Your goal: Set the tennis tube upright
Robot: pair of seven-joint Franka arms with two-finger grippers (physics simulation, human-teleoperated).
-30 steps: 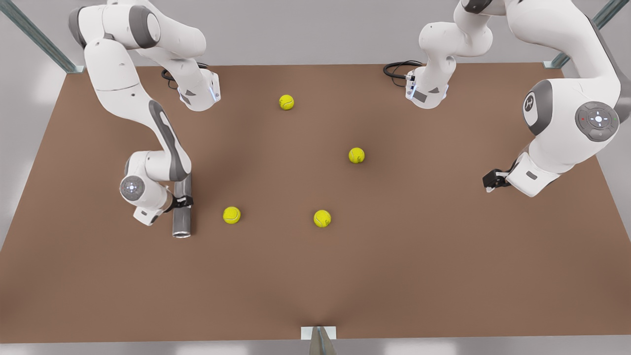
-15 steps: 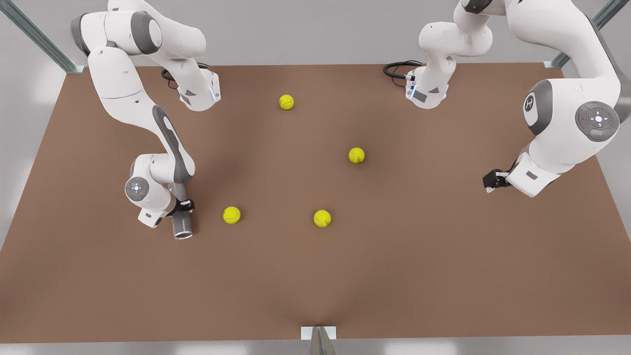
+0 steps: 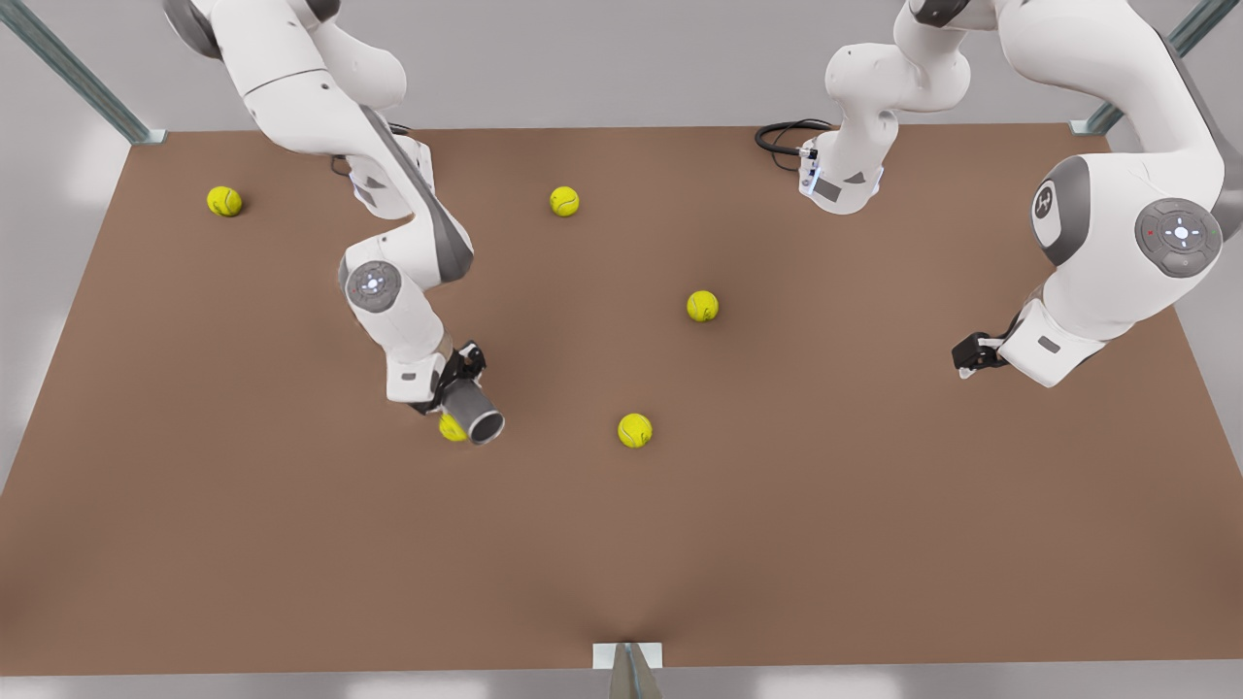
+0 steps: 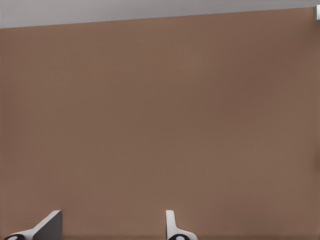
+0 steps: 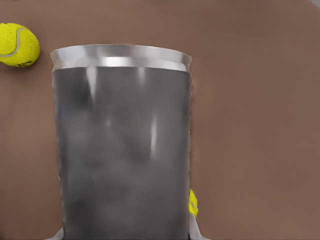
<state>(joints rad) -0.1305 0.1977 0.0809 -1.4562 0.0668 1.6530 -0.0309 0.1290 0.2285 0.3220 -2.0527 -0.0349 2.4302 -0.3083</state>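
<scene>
Currently the right gripper (image 3: pixel 464 374), on the arm at the front view's left, is clamped around the tennis tube (image 3: pixel 473 412), its dark fingers (image 3: pixel 473 357) pressed to the grey wall a little behind the hollow end. The tube is lifted off the table (image 3: pixel 621 544) and tilted, its open mouth turned toward the camera and toward the front view's right. In the right wrist view the tennis tube (image 5: pixel 122 145) runs straight out from the camera, its bright rim at the far end, with brown table on both sides.

Just under the tube in the front view sits a tennis ball (image 3: pixel 451 428), half hidden by the tube's body; in the right wrist view a sliver of yellow ball (image 5: pixel 193 203) peeks out beside the tube's wall. Another ball (image 3: pixel 634 430) lies near, toward the front view's right, and the right wrist view shows a ball (image 5: pixel 18 44) beyond the tube's rim. Farther off lie three more: one (image 3: pixel 702 306) near the table's middle, one (image 3: pixel 564 201) toward the far edge, one (image 3: pixel 224 201) near the far corner on the front view's left.

The left gripper (image 3: pixel 971 354), at the front view's right, waits above the table, well apart from the tube. In the left wrist view its fingertips (image 4: pixel 170 225) stand spread apart over bare table, gripping nothing.
</scene>
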